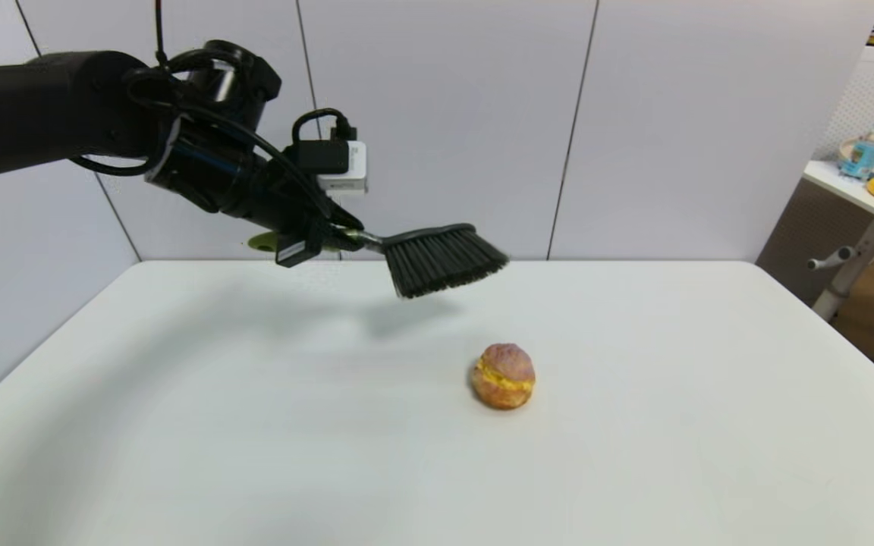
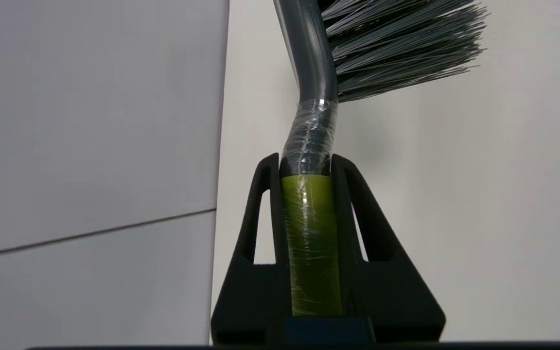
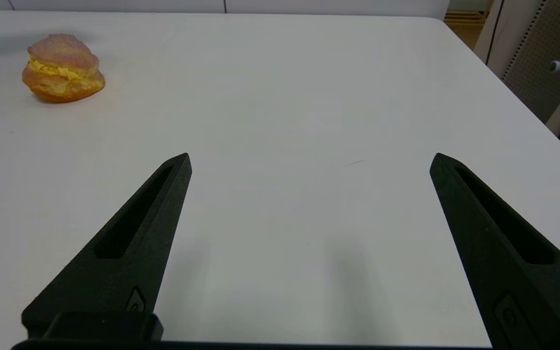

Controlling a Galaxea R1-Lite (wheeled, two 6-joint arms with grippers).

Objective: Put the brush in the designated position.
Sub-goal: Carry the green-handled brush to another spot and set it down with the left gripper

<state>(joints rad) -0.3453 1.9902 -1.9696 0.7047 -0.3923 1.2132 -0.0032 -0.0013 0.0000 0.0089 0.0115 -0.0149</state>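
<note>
bare bench in front, cream bun mid-bench; left end effector clamps the brush aloft at the bun's 11 o'clock, next lowering; right end effector idle, open.

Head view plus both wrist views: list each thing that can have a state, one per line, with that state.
Brush: held in the air above the table, roughly level, bristles pointing down.
Left gripper: shut on the brush's green handle, beside the grey neck.
Right gripper: open, holding nothing, low over the table.
Bun: resting on the table, untouched, filling showing at its side.
Table: bears only the bun.
</note>
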